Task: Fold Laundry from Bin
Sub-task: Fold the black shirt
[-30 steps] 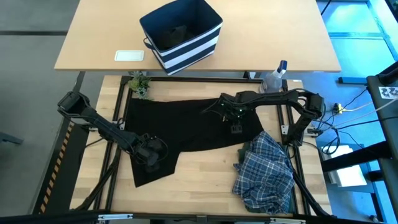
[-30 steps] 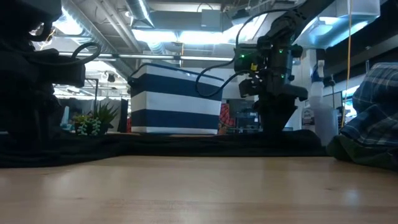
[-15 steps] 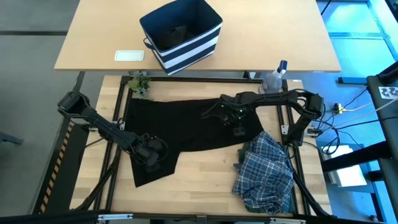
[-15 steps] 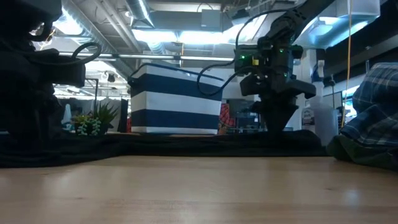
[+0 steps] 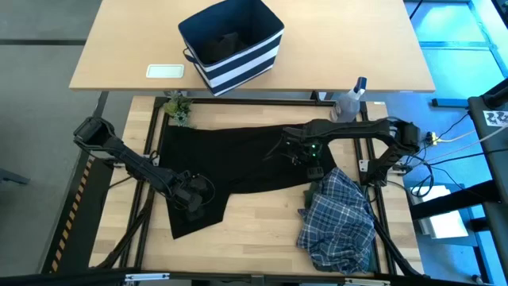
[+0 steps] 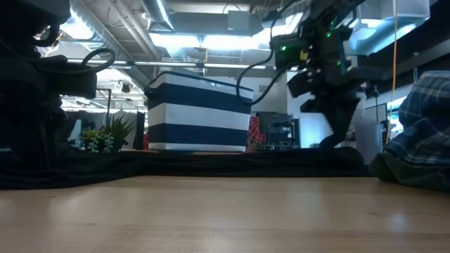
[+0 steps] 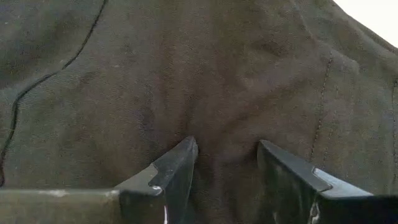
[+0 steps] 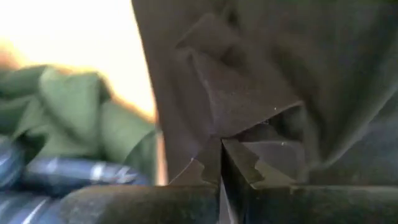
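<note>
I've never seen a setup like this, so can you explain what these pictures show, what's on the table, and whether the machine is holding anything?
These are four camera views of one moment: one from above, one level with the tabletop, and one on each arm's wrist. The machine is a robot with two dark arms. A black garment lies spread on the wooden table. The left gripper rests open on the cloth, at the garment's near-left part. The right gripper is shut but empty, above the cloth near the garment's right edge. Beside it lies a plaid shirt with a green garment. A striped bin stands on the far table, a spray bottle nearby.

Three garments (image 5: pixel 238 163), one bin (image 5: pixel 232 44)
</note>
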Robot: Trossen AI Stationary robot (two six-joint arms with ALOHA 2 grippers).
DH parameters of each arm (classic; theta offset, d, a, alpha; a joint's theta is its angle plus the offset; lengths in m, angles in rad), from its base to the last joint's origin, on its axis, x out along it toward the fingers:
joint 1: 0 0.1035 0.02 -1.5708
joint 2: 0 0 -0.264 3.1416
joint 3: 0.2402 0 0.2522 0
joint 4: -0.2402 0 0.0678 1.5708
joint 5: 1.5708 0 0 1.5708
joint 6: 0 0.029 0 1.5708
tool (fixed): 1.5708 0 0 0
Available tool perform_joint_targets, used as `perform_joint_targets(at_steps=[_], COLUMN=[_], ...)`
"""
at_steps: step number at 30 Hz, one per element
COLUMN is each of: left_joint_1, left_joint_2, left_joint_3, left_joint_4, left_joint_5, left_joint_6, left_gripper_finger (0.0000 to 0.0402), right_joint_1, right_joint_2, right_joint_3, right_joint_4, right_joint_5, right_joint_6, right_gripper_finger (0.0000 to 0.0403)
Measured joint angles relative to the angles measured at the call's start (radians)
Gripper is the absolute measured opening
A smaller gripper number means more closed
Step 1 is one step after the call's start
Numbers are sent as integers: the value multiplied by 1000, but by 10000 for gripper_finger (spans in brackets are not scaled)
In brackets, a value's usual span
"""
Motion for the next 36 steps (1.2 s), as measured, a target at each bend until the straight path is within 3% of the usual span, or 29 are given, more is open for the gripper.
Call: perform_joint_targets(at_steps=[8, 15, 26, 30, 36], left_joint_1=[0, 0, 0, 0, 0], left_joint_2=[0, 0, 0, 0, 0], left_joint_3=[0, 0, 0, 0, 1], left_joint_4=[0, 0, -2, -2, -3], left_joint_5=[0, 0, 2, 2, 3], left_joint_6=[0, 0, -2, -1, 0], left_gripper_finger=[174, 174, 174, 174, 174], right_joint_1=[83, 126, 145, 141, 141], right_joint_2=[-77, -107, -128, -129, -145], right_joint_3=[0, 0, 0, 0, 17], right_joint_4=[-195, -321, -436, -482, -482], right_joint_5=[-4, -86, -63, 0, 51], right_joint_6=[116, 225, 338, 357, 362], right_gripper_finger=[1, 1, 3, 22, 84])
